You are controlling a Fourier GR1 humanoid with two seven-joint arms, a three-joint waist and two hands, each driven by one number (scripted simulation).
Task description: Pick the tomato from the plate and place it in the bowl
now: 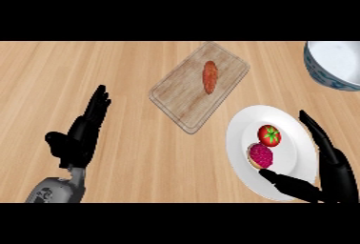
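The right hand, fingers straight and released, brackets the near-right plate bearing the tomato; the bowl sits far right; the left hand rests open.

Bowl partly beyond right edge

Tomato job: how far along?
Done: nothing yet. The tomato sits on the plate, untouched. In hand: the right hand is open at the plate's right rim, thumb over its lower part, holding nothing. Left: grasp, lift, carry to the bowl at upper right. The left hand rests open at left.
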